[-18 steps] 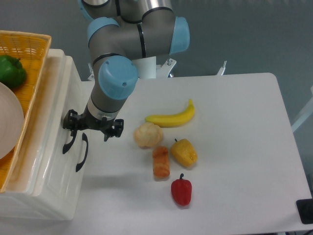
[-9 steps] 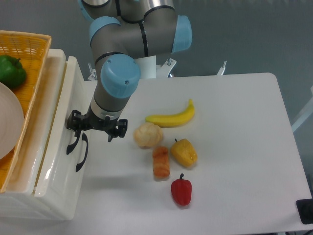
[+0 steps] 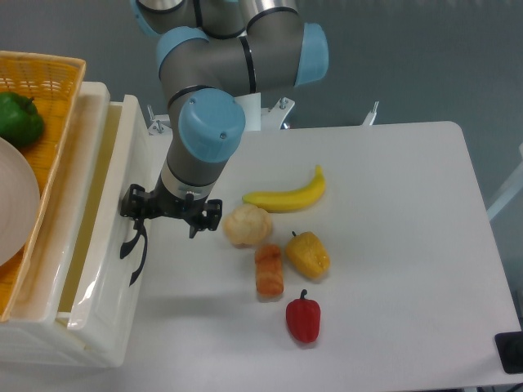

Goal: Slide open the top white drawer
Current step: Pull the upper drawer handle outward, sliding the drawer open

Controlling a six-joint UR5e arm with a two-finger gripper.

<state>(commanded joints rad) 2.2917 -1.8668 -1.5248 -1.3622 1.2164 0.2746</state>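
The glossy white drawer [image 3: 98, 245], partly out and cream inside, has its handle [image 3: 129, 243] beside the open gripper [image 3: 136, 214].

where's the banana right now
The banana lies on the white table near the middle of the camera view, just above the pale round fruit and the yellow pepper.
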